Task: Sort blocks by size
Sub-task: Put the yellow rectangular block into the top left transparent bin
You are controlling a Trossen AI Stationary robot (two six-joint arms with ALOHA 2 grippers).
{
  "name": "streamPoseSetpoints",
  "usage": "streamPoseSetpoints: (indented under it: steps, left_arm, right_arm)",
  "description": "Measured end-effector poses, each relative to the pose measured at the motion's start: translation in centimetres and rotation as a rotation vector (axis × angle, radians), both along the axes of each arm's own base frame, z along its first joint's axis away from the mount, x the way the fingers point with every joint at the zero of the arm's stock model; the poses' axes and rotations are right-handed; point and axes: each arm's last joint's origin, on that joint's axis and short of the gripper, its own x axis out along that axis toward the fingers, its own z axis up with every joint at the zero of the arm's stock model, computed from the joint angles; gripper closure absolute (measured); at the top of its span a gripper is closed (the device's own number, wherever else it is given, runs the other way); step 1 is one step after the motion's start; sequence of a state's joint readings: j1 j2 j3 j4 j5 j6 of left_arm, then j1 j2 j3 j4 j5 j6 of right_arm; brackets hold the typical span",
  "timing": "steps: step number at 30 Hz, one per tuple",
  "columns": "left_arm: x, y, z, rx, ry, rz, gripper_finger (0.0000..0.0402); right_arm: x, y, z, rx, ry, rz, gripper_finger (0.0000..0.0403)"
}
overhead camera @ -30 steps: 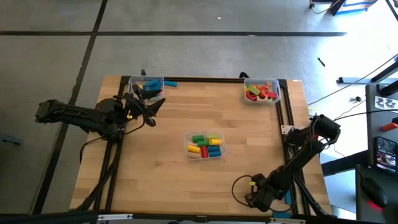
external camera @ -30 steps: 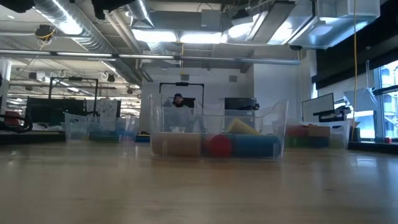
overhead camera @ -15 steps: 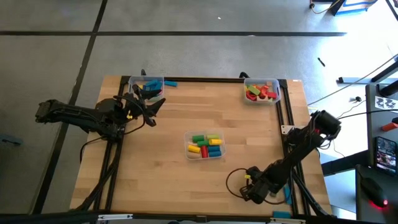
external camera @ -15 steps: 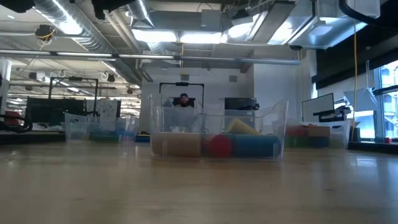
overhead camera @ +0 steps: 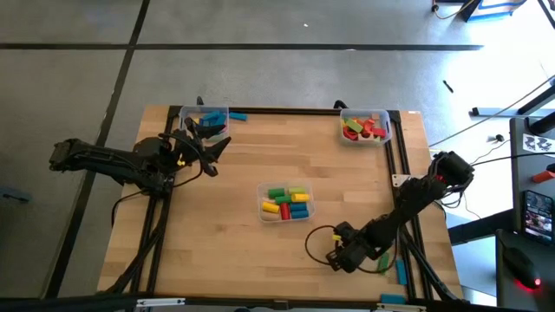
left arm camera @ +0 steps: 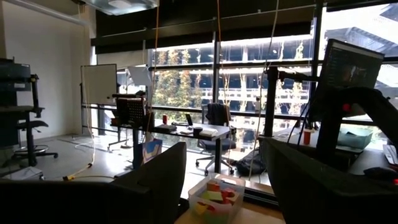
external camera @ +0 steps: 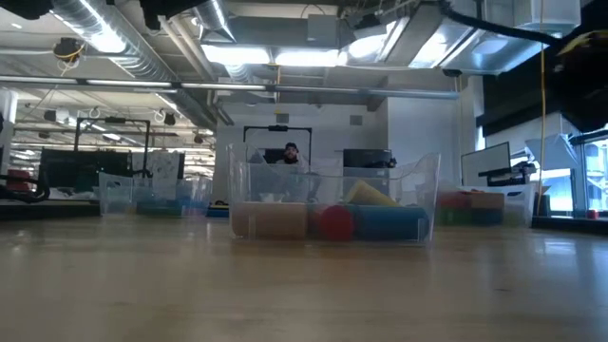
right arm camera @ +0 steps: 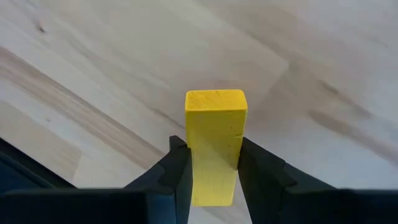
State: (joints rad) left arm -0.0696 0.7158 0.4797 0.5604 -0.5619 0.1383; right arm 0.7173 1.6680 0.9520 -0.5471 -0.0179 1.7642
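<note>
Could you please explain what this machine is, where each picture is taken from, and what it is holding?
These are two dark robot arms working at a wooden table, sorting painted blocks by size. The overhead picture shows everything: a clear bin of mixed blocks in the middle, a second bin at the far left corner and a third bin at the far right corner. The level picture looks across the tabletop at the middle bin, with the room behind. The other two come from cameras on the arms' wrists. The left gripper waits open near the far left bin. The right gripper, near the table's front edge, grips a yellow block between its two fingers.
</note>
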Motion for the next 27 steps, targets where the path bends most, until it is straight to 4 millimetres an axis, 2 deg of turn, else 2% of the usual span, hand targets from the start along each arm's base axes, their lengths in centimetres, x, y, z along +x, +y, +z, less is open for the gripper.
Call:
streamPoseSetpoints:
  steps: [6, 16, 27]
  left_arm:
    - [0.0, 0.0, 0.0, 0.007, 0.006, 0.003, 0.0192]
    - [0.0, 0.0, 0.0, 0.01, 0.009, 0.003, 0.0192]
    - [0.0, 0.0, 0.0, 0.01, 0.01, 0.003, 0.0192]
  right_arm:
    - [1.2, -1.3, 0.3, -0.02, -0.034, 0.044, 0.0286]
    - [3.8, -2.8, 2.8, -0.115, -0.15, 0.126, 0.0286]
    - [6.9, -5.8, 4.7, -0.303, -0.293, 0.218, 0.0286]
